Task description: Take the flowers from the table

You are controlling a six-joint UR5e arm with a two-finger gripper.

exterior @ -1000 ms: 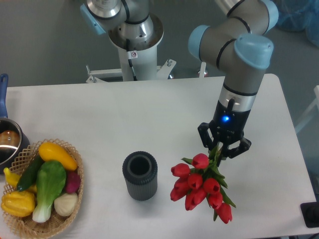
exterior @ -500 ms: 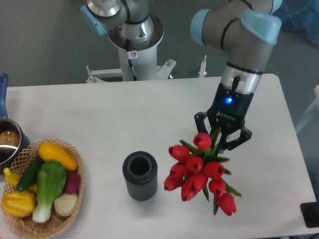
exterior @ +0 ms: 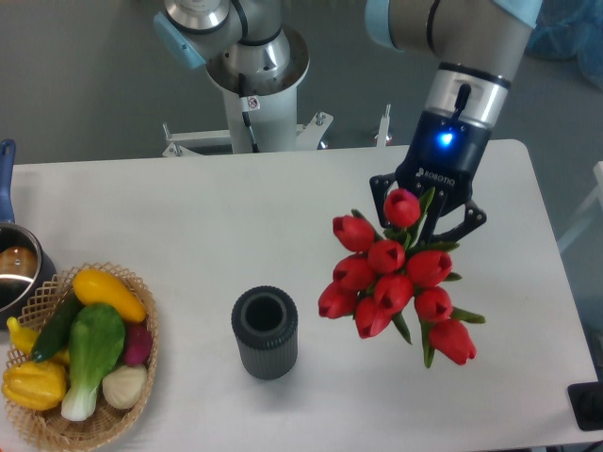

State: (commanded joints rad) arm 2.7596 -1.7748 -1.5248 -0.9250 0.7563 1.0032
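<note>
The bunch of red tulip flowers with green stems [exterior: 396, 278] looks bigger and higher than a moment ago; the black two-finger gripper [exterior: 427, 215] has lifted it off the big white flat table [exterior: 188, 226], so the pick-up looks done; the fingers pinch the stems; the stems mostly hide behind the blooms; the arm's top is cut off.

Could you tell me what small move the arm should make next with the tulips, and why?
Probably a short further lift straight up, with the grip unchanged. The gripper is shut on the stems of the flowers, whose heads hang below it over the table, near the dark cylindrical vase.
</note>
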